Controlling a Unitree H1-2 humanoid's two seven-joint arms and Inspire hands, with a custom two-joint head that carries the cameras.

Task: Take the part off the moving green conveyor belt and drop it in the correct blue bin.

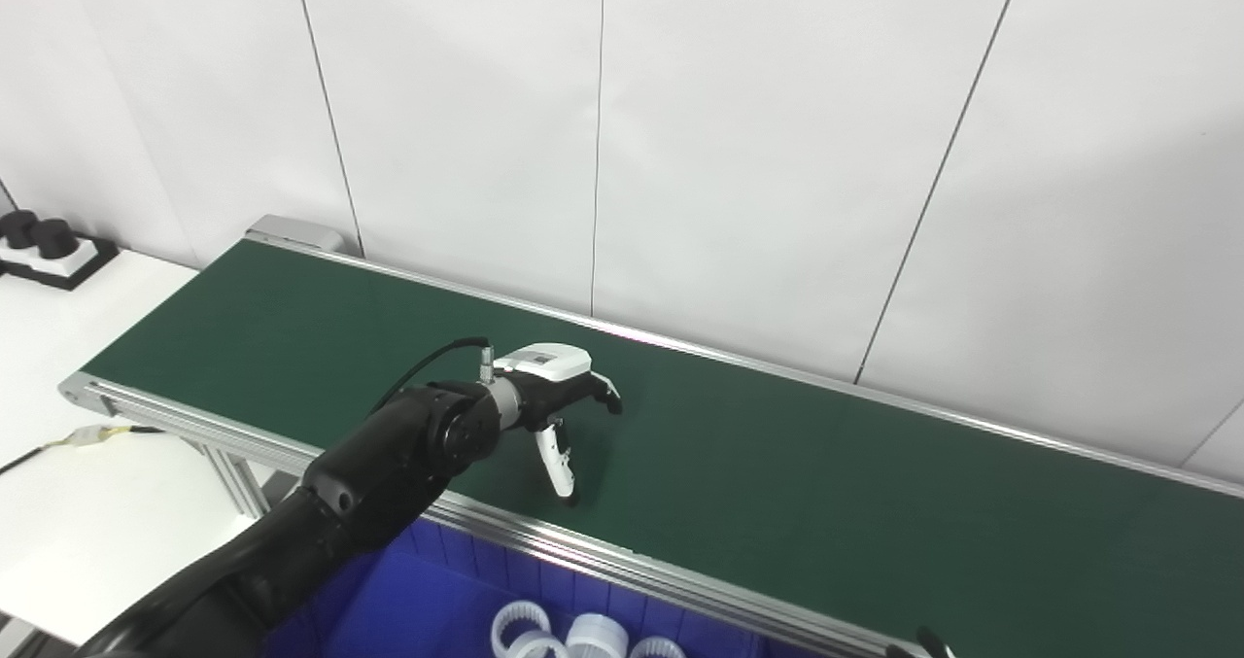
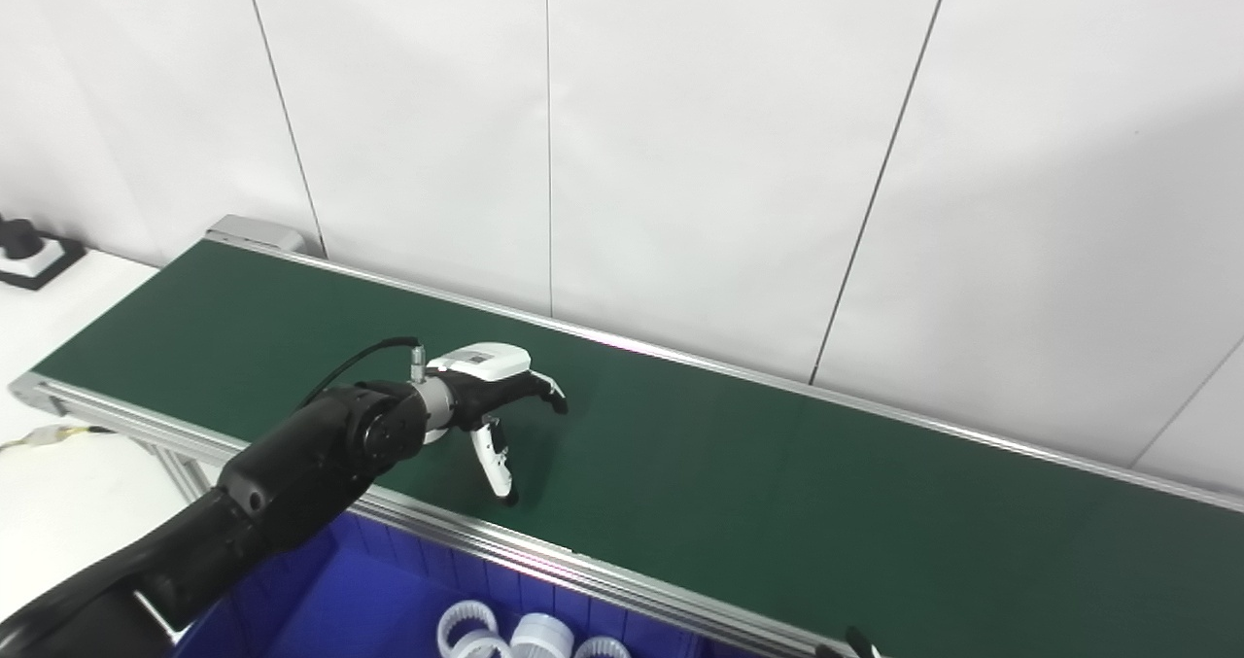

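conveyor belt (image 1: 777,464) carries no visible part; left hand (image 1: 559,400) hovers above it, fingers spread and empty, staged to intercept.

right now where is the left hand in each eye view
Left eye view: left hand sits left of centre, over the near half of the green belt.
Right eye view: same hand, further left in the picture.
Shared landmark: white ring parts in the blue bin, bottom edge.

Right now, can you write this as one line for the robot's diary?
left hand: open, over green belt | part on belt: none seen | blue bin: white rings inside
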